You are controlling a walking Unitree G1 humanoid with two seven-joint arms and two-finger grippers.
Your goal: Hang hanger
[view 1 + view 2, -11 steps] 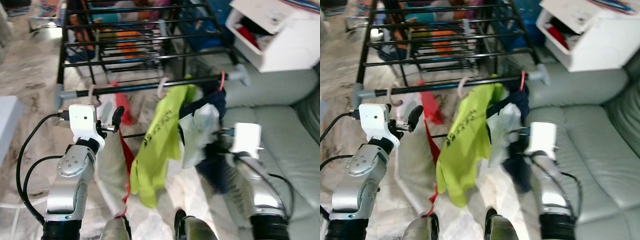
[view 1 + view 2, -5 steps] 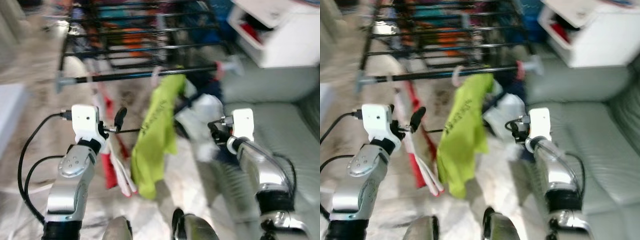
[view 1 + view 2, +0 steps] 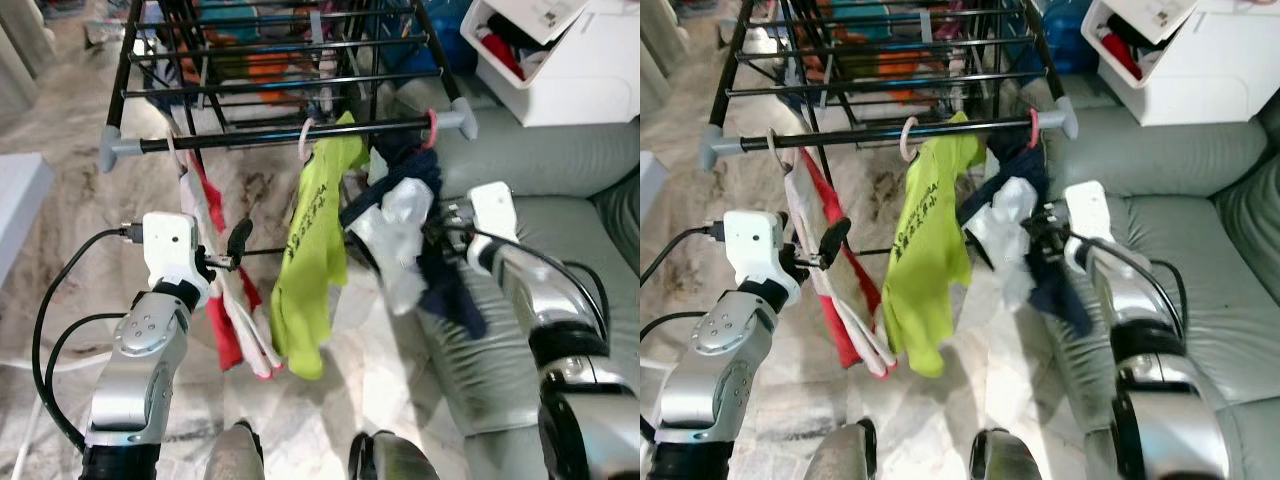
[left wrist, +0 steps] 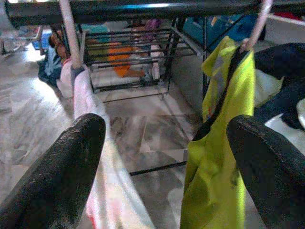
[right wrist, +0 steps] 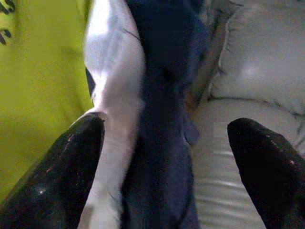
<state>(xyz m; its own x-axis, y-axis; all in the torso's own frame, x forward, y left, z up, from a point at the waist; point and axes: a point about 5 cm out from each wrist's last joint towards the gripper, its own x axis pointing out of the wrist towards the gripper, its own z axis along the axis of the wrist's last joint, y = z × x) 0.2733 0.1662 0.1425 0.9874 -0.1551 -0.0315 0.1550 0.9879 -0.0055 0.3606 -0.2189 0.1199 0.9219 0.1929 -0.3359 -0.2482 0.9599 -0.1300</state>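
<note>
We find the pink hanger [image 3: 431,128] hooked over the front rail [image 3: 285,134] of the black drying rack [image 3: 180,60], near that rail's right end cap, carrying a navy garment [image 3: 440,270] with a white garment [image 3: 395,235] bunched against it. We judge the load light, soft and free to swing; the hanger itself is thin, stiff plastic and likely slippery, so we take hold at the hook neck or shoulder rather than the fabric, which would slide and stretch. The right gripper [image 5: 164,157] sits close to the navy and white garments with its 2 fingers spread and nothing pinched between them. The left gripper [image 4: 167,167] is raised before the rail, fingers spread wide and empty, facing the red-and-white garment [image 3: 225,300] and the lime shirt [image 3: 315,250], each on its own hanger. To the right, beyond a grey sofa [image 3: 560,160], a white storage box [image 3: 560,70] stands open with red and dark items inside; we cannot identify them.
</note>
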